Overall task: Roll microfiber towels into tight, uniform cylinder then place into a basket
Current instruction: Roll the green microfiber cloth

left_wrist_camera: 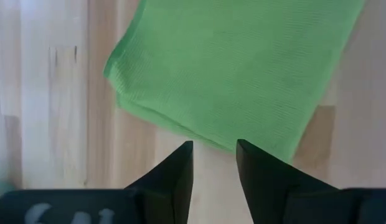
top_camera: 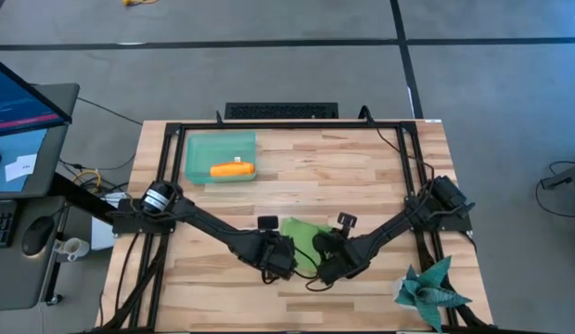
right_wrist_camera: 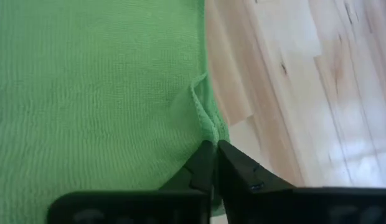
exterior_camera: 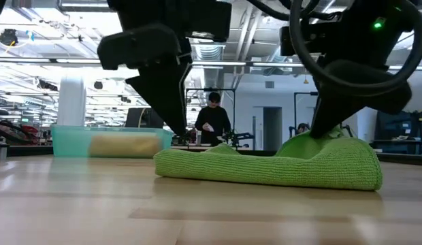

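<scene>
Tabletop [top_camera: 362, 167]: pale wooden planks, framed by dark rails.

Left arm: reaches in from 9 o'clock toward 6 o'clock. Left gripper [left_wrist_camera: 214, 149]: fingers parted by a narrow gap with nothing between them, tips just off the near edge of the green towel.

Right arm: reaches in from 3 o'clock toward 6 o'clock. Right gripper [right_wrist_camera: 213, 149]: fingers nearly together, with a fold of the green towel's edge between the tips.

Basket [top_camera: 200, 148]: translucent teal tray at about 11 o'clock on the tabletop, well apart from both grippers.

Green towel [top_camera: 300, 232]: lime cloth, folded flat and partly bunched, lying on the tabletop at 6 o'clock between the two grippers.

Star-shaped object [top_camera: 428, 290]: spiky, teal, at about 4 o'clock near the tabletop's corner.

Orange towel [top_camera: 232, 170]: rolled into a cylinder, lying inside the basket.

Person [exterior_camera: 213, 122]: standing in the room beyond the tabletop, low view only.
</scene>
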Controlling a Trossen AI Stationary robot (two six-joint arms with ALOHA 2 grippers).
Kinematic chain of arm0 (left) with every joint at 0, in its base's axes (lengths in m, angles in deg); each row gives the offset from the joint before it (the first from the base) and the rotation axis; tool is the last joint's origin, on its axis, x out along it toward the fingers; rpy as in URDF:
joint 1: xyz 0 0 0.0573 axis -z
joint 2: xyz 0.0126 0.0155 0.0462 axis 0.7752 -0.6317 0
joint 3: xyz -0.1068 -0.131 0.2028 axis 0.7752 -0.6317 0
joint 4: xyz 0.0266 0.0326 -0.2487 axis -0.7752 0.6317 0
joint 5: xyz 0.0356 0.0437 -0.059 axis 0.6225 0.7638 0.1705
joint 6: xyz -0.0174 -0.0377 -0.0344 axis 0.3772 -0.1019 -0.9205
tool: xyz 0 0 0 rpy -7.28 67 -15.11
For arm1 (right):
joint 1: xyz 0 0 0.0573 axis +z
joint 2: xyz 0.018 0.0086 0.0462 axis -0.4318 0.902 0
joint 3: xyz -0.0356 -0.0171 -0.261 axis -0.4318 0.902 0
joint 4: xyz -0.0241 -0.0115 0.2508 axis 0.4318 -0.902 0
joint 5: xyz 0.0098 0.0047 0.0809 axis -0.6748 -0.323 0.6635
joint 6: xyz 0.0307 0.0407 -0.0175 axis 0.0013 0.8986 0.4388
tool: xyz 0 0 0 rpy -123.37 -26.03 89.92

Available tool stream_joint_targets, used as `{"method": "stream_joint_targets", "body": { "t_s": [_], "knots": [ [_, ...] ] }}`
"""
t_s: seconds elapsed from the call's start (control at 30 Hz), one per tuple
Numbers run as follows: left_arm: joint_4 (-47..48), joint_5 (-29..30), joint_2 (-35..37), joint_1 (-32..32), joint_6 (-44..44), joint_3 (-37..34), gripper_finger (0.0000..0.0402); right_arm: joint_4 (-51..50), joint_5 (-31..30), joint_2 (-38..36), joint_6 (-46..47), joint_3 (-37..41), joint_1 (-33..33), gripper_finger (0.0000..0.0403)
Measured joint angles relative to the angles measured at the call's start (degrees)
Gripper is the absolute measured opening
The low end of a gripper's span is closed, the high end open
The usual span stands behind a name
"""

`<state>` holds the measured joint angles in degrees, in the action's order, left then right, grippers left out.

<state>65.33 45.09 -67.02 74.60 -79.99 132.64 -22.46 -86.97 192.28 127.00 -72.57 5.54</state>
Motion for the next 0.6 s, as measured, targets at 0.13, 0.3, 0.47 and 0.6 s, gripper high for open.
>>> {"method": "stream_joint_targets", "body": {
  "t_s": [0.13, 0.3, 0.47, 0.6],
  "knots": [
    [-2.0, 0.0, 0.0, 0.7, 1.2, 0.0, 0.0115, -0.1, -0.9, 0.0, 0.0, 0.0, -0.5, 0.0092],
    [-7.9, 0.1, 0.0, 0.8, 6.1, 0.0, 0.0114, -1.0, -1.7, 0.0, -1.4, 0.0, -1.4, 0.0156],
    [-12.8, 0.1, 0.0, 0.3, 9.5, 0.0, 0.0114, -10.7, -1.8, 0.0, 0.4, -1.4, -2.0, 0.0187],
    [-17.7, 0.1, 0.0, -0.3, 12.7, -1.2, 0.0114, -15.8, -3.2, -1.2, 0.9, -1.5, -1.9, 0.0193]
  ]
}}
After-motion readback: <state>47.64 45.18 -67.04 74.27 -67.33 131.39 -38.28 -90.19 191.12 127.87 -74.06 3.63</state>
